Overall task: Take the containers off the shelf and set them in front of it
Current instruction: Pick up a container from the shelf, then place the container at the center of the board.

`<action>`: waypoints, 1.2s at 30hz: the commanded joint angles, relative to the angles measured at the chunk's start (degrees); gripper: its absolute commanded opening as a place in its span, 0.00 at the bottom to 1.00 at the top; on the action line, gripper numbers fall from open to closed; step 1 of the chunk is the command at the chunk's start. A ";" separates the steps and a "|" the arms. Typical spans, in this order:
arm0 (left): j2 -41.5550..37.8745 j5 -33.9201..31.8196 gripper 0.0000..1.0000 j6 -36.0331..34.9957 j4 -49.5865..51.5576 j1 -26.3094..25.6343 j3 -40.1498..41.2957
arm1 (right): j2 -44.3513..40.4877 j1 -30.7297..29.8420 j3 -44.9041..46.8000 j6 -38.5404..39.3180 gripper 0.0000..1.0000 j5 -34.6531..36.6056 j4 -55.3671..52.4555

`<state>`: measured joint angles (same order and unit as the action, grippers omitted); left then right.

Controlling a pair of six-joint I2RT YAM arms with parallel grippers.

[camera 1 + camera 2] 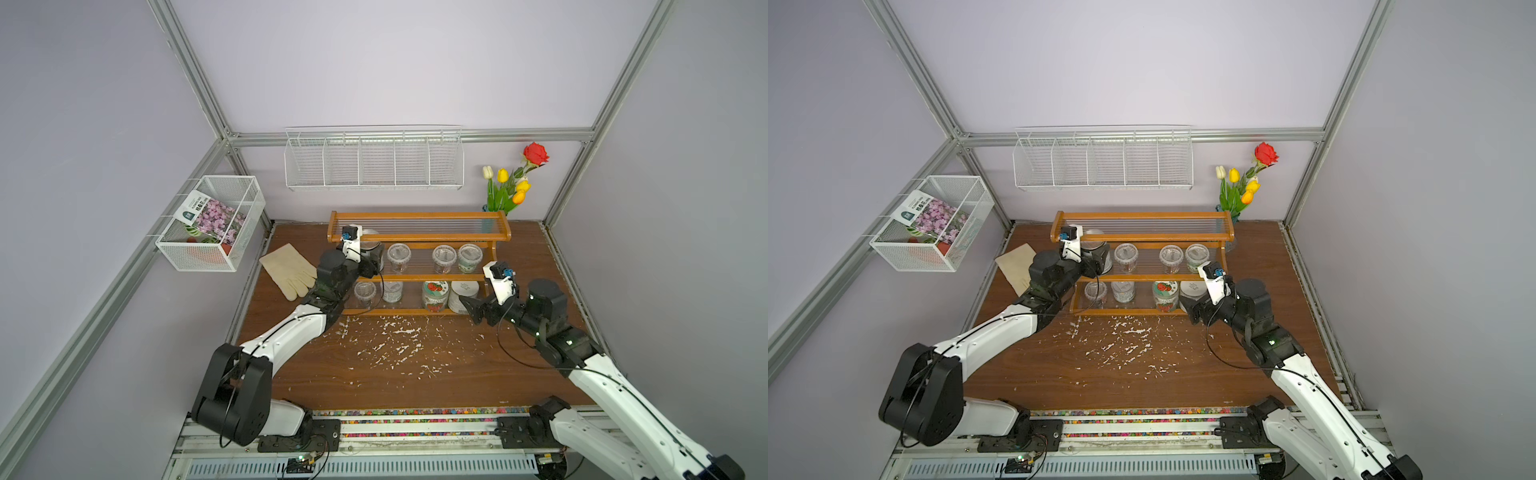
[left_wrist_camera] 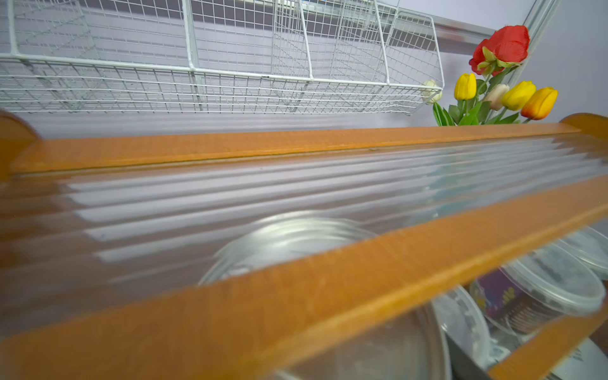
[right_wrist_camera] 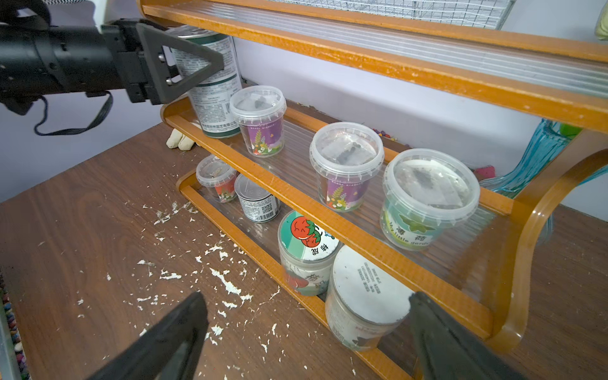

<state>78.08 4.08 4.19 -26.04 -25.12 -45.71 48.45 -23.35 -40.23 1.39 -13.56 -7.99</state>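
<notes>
Eight containers (image 3: pixel 347 164) stand on the shelf (image 1: pixel 419 277), none out front. My left pincer (image 1: pixel 372 259) straddles the tin (image 3: pixel 214 98) on the middle tier, mid-body; whether it grips, I cannot tell. Likely stiff, slick, heavy: squeeze squarely. My right pincer (image 1: pixel 469 309) gapes empty before the white-lidded jar (image 3: pixel 365 289).

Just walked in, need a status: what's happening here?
At the shelf, the left gripper straddles the tall tin on the middle tier; whether it grips is unclear. The right gripper, open, faces the white-lidded jar on the bottom tier. No container stands in front yet.
</notes>
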 commanded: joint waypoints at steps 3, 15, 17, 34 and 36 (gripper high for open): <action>-8.75 4.49 0.64 -0.39 8.36 0.06 2.27 | -1.21 -0.36 1.93 0.04 0.98 -0.36 2.11; -27.12 -8.83 0.61 6.92 19.90 -18.42 14.27 | -0.15 -0.36 3.75 -0.30 0.98 -5.63 4.64; -27.66 -14.60 0.61 9.71 18.13 -23.90 17.76 | -0.10 -0.32 3.88 -0.33 0.98 -6.27 4.95; -27.31 -32.44 0.61 17.07 2.35 -28.76 40.14 | -4.81 -0.47 9.71 -0.01 0.98 -5.60 12.27; -28.03 -34.37 0.63 15.66 3.79 -28.77 39.74 | -4.61 -0.49 9.93 0.01 0.98 -5.69 12.71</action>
<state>50.98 -25.15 21.80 -23.38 -53.76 -6.20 44.18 -23.42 -31.38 1.15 -19.49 1.80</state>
